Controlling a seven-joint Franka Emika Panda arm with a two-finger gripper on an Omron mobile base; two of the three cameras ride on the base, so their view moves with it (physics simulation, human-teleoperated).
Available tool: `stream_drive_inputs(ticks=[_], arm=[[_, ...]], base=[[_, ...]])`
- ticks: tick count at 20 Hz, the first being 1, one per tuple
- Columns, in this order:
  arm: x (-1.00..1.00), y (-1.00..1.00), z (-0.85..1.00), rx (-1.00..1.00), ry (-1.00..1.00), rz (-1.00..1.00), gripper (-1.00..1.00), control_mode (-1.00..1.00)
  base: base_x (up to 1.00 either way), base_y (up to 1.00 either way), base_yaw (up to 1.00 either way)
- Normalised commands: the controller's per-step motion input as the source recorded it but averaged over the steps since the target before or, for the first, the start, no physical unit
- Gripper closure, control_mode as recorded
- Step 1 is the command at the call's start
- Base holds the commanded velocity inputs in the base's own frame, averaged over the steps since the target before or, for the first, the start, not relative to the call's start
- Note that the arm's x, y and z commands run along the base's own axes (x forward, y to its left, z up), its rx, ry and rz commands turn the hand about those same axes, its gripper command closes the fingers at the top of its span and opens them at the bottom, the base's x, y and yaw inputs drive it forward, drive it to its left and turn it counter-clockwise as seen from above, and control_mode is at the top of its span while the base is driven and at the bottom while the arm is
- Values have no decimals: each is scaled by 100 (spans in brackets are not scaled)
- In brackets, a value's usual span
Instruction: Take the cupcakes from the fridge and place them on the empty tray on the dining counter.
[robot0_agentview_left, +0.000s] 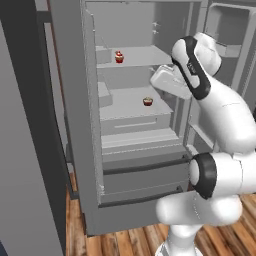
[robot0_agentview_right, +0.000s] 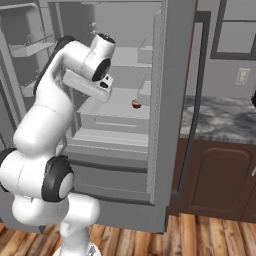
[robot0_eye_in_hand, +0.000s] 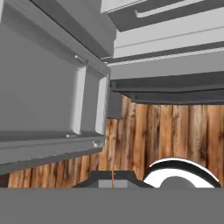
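Cupcakes, tiny, dark brown wrappers: red-topped cupcake (robot0_agentview_left: 119, 57) on upper shelf, tan-topped cupcake (robot0_agentview_left: 148, 101) on shelf below, inside open grey fridge (robot0_agentview_left: 75, 125). End effector (robot0_eye_in_hand: 113, 180) empty, tips together, pointing down at wooden floor (robot0_eye_in_hand: 170, 131); cupcakes lie deeper inside fridge.

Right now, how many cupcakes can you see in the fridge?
2. The red-topped cupcake sits on the upper shelf; the tan-topped cupcake sits on the shelf below, further right. The arm hides part of the shelves, so more could be concealed.

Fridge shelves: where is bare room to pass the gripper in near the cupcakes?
Upper shelf: bare right of the red-topped cupcake. Lower shelf: bare left of the tan cupcake; its right side is crowded by the robot's arm.
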Motion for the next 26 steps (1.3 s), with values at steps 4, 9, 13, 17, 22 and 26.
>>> stream_drive_inputs(ticks=[4,9,13,17,22,26], arm=[[-100,15,-1,-11,-7,-8,100,-100],[-95,0,8,-22,-13,0,100,-100],[-77,0,9,-37,-24,-1,-100,-100],[-68,0,29,2,-13,0,-100,-100],[-67,0,32,4,-11,0,-100,-100],[-54,0,33,0,-12,0,-100,-100]], base=[[0,0,0],[0,0,0],[0,0,0],[0,0,0],[0,0,0],[0,0,0]])
